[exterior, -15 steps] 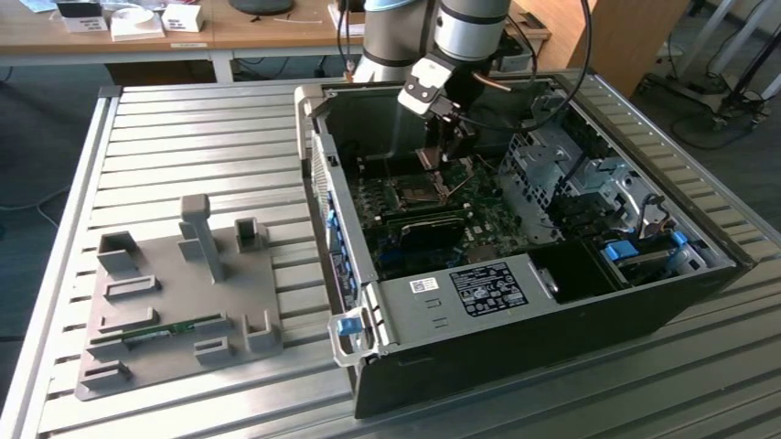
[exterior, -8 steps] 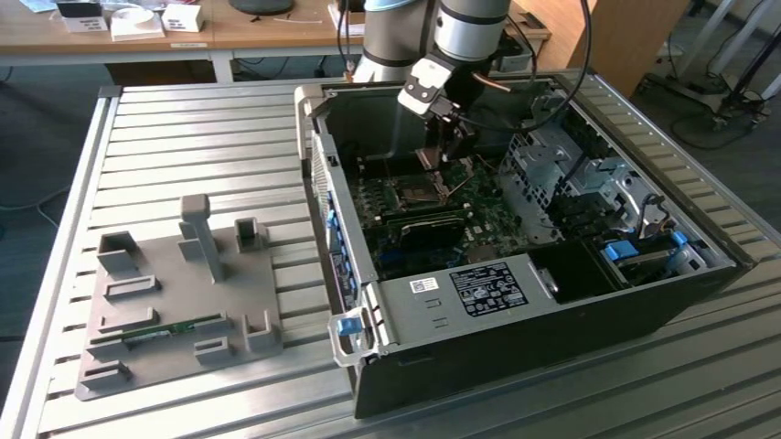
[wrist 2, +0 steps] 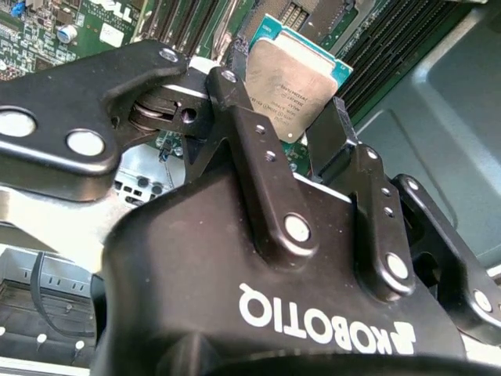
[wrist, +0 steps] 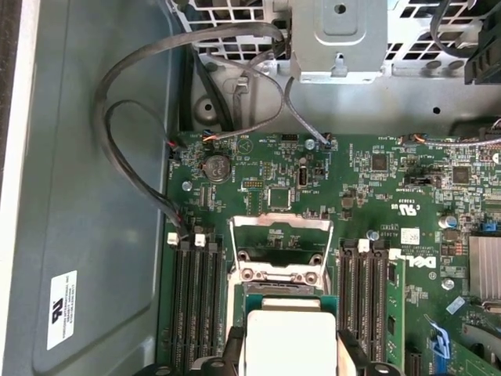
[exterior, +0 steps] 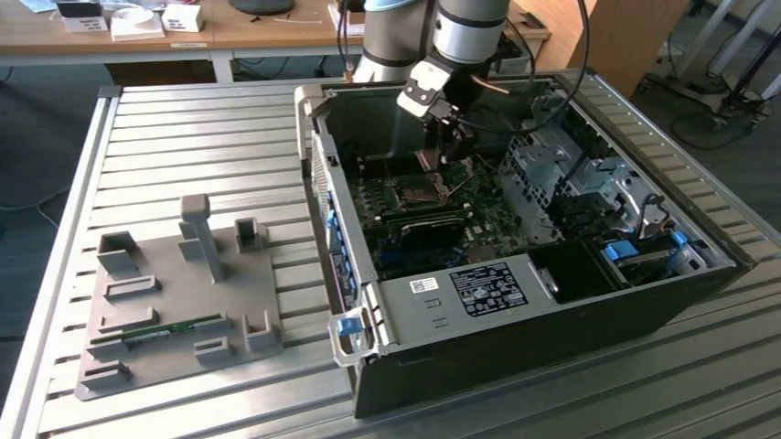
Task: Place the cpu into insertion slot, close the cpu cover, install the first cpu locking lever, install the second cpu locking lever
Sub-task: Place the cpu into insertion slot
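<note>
My gripper (wrist 2: 288,88) is shut on the cpu (wrist 2: 291,74), a flat square chip with a dull silver top and a green edge, one black finger (wrist 2: 235,59) on each side. In the first wrist view the cpu (wrist: 288,338) hangs just in front of the cpu cover (wrist: 279,225), a shiny metal frame standing open on its hinge. The chip hides most of the insertion slot there. In the exterior view the gripper (exterior: 448,146) is inside the open computer case, just above and behind the insertion slot (exterior: 409,194) on the green board.
Black memory slots (wrist: 196,305) flank the socket on both sides. Grey cables (wrist: 133,117) loop along the case wall, and a metal drive cage (exterior: 561,165) stands at the exterior view's right. A grey fixture tray (exterior: 183,302) holding a green memory stick lies on the slatted table.
</note>
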